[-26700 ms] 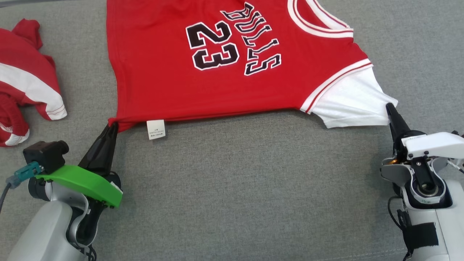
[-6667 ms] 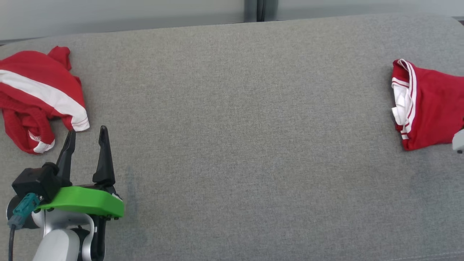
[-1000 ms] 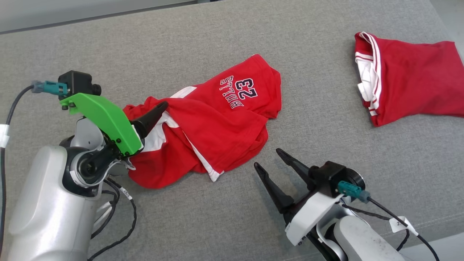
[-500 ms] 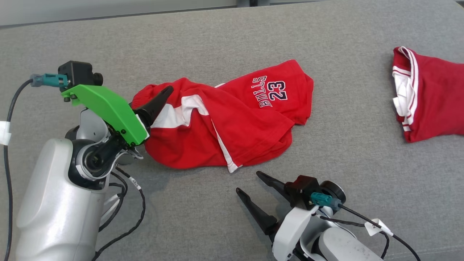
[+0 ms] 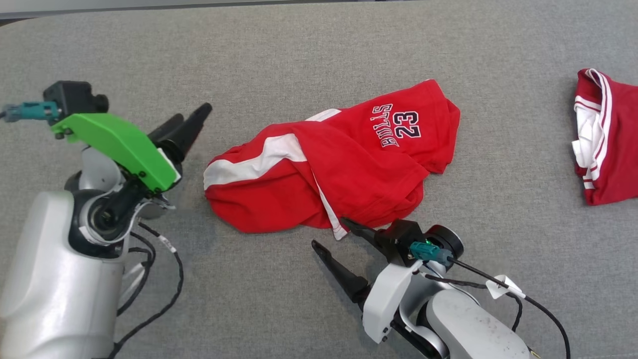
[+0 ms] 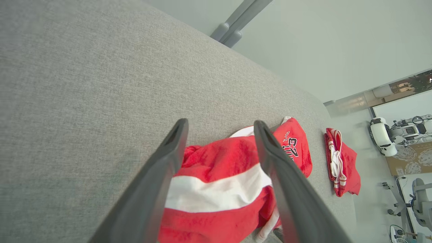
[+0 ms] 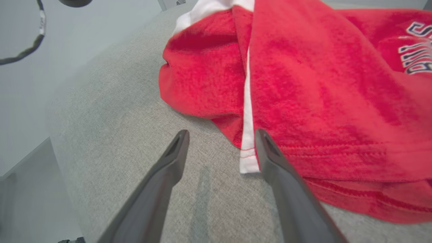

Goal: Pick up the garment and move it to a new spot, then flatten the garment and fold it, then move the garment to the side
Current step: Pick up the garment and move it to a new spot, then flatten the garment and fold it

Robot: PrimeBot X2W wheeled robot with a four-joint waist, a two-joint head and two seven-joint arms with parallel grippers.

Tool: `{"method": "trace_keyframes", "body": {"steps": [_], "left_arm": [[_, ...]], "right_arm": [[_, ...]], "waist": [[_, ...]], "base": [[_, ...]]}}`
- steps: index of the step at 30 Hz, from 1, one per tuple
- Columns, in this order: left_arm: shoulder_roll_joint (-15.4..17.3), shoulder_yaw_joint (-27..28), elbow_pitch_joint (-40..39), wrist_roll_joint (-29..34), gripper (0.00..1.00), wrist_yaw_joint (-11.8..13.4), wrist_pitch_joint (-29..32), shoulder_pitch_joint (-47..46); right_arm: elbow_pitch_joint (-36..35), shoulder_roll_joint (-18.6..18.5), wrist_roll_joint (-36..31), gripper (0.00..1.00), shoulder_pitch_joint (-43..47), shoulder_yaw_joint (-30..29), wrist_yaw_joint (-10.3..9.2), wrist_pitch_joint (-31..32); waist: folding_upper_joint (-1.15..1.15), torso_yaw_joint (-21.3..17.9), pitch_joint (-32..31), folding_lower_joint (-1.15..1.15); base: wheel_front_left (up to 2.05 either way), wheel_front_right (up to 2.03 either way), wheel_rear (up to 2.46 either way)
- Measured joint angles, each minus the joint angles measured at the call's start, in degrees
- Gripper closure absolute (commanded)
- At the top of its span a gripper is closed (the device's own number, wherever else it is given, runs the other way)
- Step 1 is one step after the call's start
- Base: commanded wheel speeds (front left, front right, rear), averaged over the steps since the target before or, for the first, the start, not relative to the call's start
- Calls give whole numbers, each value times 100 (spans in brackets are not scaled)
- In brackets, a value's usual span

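The folded jersey at the far right runs off the head view's right edge, so its full outline cannot be told. The near hem of the garment passes under one finger of the right gripper, and whether they touch is unclear. In the head view the fingers of the left gripper overlap and hide the gap between them. In the left wrist view they cover parts of the garment. The room beyond is blurred, with a white machine that is perhaps another robot. The right wrist view cuts off the print at its edge.
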Motion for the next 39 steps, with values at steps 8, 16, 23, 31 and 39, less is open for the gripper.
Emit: {"method": "trace_keyframes", "body": {"steps": [8,16,23,31,39], "left_arm": [[583,472,-502,435,0,-43,-672,-12],[756,636,-1157,938,0,-71,-1284,146],[535,683,-1532,921,0,-15,-1518,534],[555,771,-1814,981,0,29,-1667,834],[564,933,-1972,981,0,56,-1727,1057]], "right_arm": [[-25,-2,-2,0,21,101,-20,167],[-8,-105,16,0,288,-71,-257,392],[-53,-65,27,0,337,-125,-377,434],[-103,-64,25,0,205,-137,-401,434],[-130,-63,25,28,191,-114,-402,424]], "waist": [[0,-173,20,0],[0,-185,6,0],[0,60,120,0],[0,285,250,0],[0,267,268,0]], "base": [[0,0,0],[0,0,0],[0,0,0],[0,0,0],[0,0,0]]}}
